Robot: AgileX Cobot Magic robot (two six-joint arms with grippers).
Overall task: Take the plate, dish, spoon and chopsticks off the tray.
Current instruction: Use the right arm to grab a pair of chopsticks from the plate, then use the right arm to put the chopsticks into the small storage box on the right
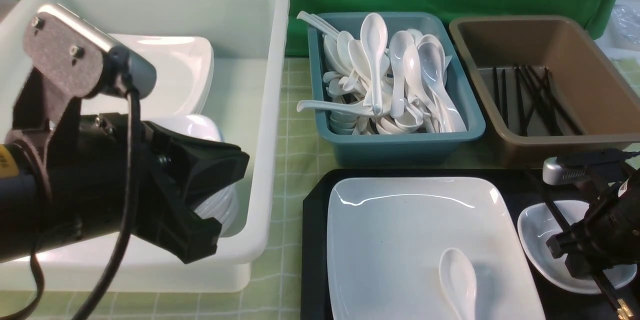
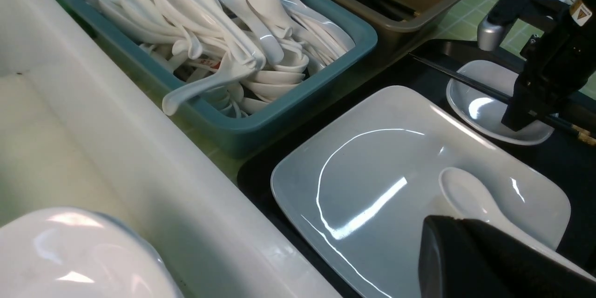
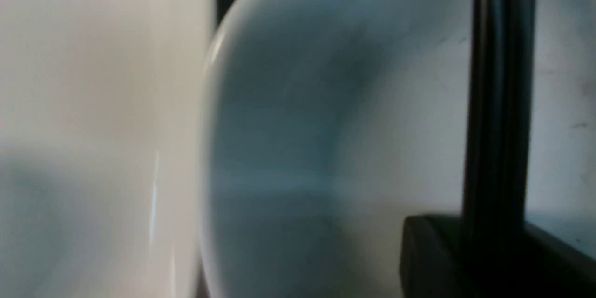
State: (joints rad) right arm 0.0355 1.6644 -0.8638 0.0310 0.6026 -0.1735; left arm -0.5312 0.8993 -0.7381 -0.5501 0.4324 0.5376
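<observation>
The black tray (image 1: 312,240) holds the large white plate (image 1: 400,240) (image 2: 372,181), and the spoon (image 1: 457,280) (image 2: 465,193) lies on the plate's near right part. To the plate's right sits the small dish (image 1: 537,230) (image 2: 479,107) (image 3: 302,125). The black chopsticks (image 1: 552,212) (image 2: 465,81) (image 3: 496,102) lie slanted across it. My right gripper (image 1: 575,255) (image 2: 519,121) (image 3: 465,251) stands over the dish, closing on the chopsticks. My left gripper (image 1: 225,195) (image 2: 447,223) hovers shut and empty over the white tub's near right side.
The white tub (image 1: 270,110) at left holds stacked plates and bowls. Behind the tray stand a teal bin (image 1: 400,145) full of white spoons and a brown bin (image 1: 550,145) with black chopsticks. A green checked cloth covers the table.
</observation>
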